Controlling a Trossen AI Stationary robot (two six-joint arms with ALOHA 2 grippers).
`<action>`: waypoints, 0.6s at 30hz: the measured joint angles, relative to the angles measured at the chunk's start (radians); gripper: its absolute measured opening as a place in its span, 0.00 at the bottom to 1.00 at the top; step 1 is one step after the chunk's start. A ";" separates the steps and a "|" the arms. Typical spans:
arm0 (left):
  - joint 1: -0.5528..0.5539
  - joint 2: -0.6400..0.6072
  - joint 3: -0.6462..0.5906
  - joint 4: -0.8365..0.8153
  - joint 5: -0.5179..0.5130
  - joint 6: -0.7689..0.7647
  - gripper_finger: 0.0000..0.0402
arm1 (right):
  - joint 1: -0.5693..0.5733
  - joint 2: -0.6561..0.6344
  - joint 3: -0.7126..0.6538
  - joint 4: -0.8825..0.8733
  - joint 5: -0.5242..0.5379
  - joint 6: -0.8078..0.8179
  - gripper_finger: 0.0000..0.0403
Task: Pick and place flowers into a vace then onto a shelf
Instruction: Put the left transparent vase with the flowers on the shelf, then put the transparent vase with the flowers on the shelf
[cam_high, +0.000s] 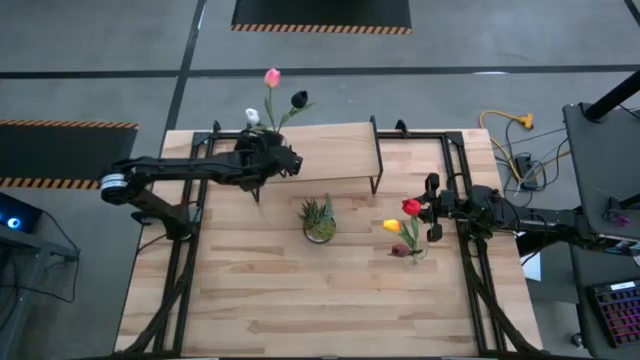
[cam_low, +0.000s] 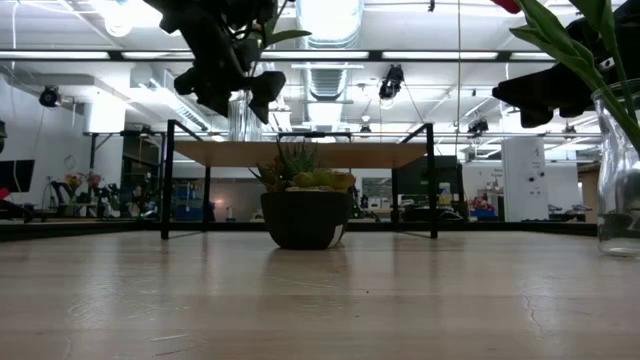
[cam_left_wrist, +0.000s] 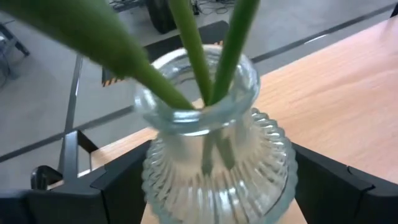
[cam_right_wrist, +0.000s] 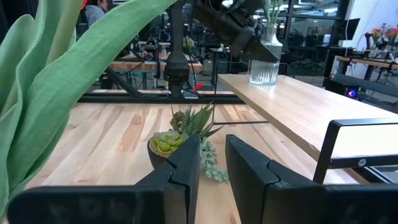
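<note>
On the light-wood shelf (cam_high: 330, 150), the left gripper (cam_high: 285, 160) stands wide apart around a ribbed glass vase (cam_left_wrist: 214, 162) holding three tulips (cam_high: 272, 77). The right gripper (cam_high: 432, 210), narrowly parted, sits beside a second vase (cam_low: 620, 170) of tulips.

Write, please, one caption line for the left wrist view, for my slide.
Left gripper open around a ribbed glass vase with green flower stems, standing on the wooden shelf.

potted succulent (cam_high: 319, 219): centre of wooden table (cam_high: 300, 290), dark bowl | yellow cable (cam_high: 505, 121): on floor beyond table's far right corner | keyboard (cam_high: 615, 305): right edge
</note>
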 joint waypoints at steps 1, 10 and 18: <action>-0.001 -0.006 0.000 -0.008 0.000 0.000 0.79 | 0.000 0.000 0.000 0.000 0.000 0.000 0.17; -0.030 -0.086 0.000 -0.075 0.001 0.000 0.79 | 0.000 0.000 0.000 0.000 0.000 -0.003 0.17; -0.050 -0.146 0.000 -0.104 0.001 0.000 0.79 | 0.000 0.000 0.000 0.000 0.000 -0.003 0.17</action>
